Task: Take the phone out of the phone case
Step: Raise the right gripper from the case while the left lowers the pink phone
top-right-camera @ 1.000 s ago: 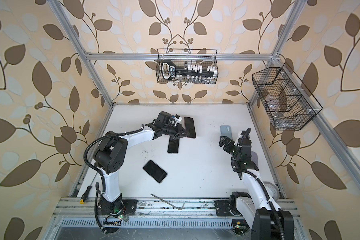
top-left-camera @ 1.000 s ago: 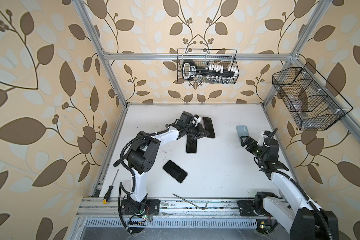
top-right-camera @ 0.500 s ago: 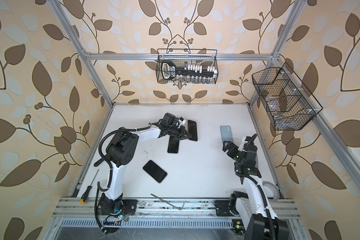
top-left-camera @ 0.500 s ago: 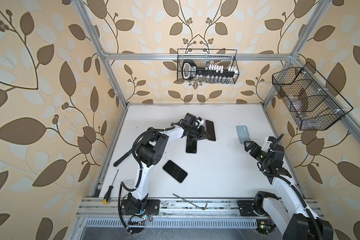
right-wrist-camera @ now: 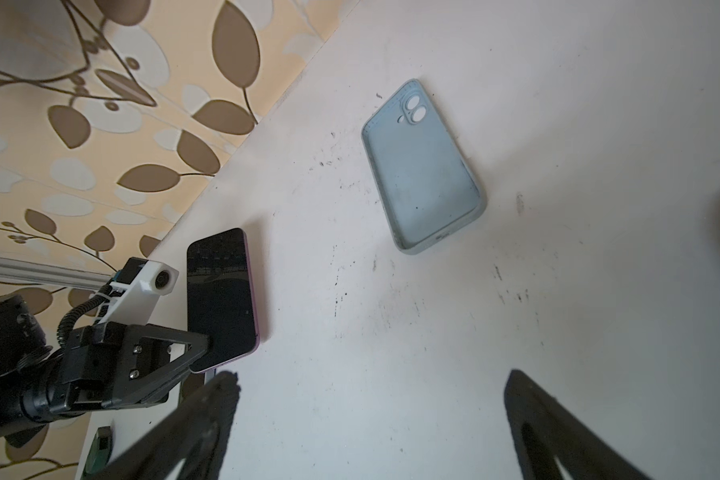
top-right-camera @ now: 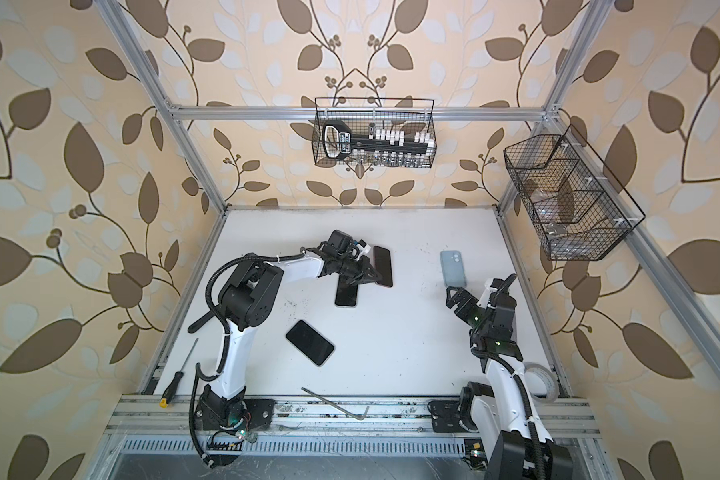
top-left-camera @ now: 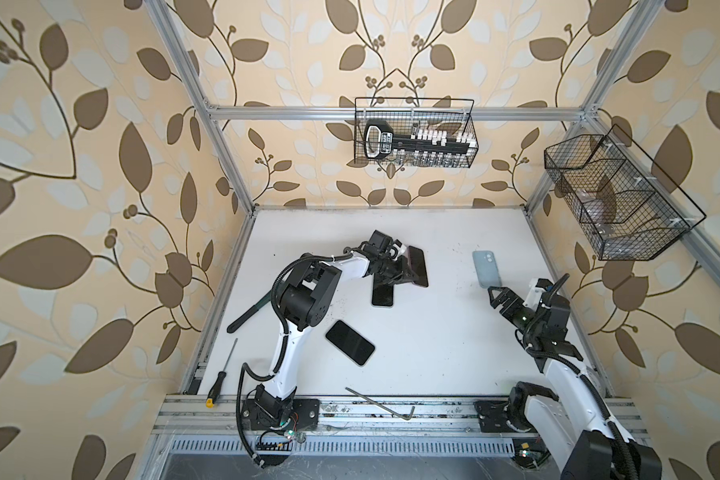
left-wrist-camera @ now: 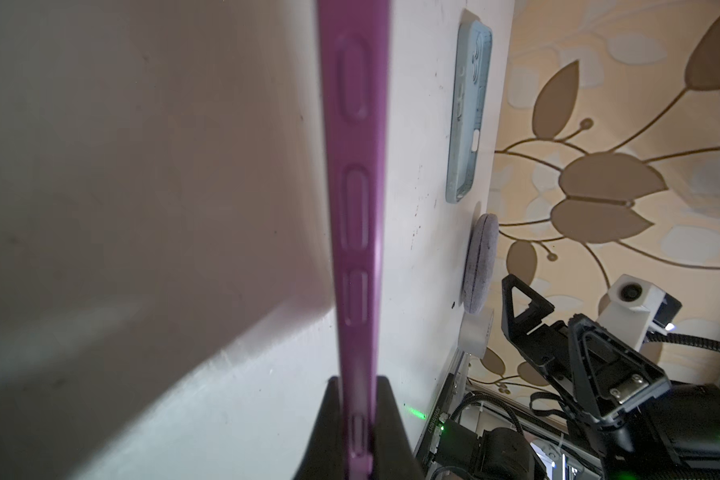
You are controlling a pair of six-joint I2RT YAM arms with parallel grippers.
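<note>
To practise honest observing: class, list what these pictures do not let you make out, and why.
- Left wrist view: purple phone, edge-on and blurred near the lens; screen side hidden.
- Both top views: left end effector covers one end of the black phone beneath it.
- Right wrist view: the right end effector has its fingers cut off by the picture's edge.
- In a top view: side basket contents, too small behind mesh.
</note>
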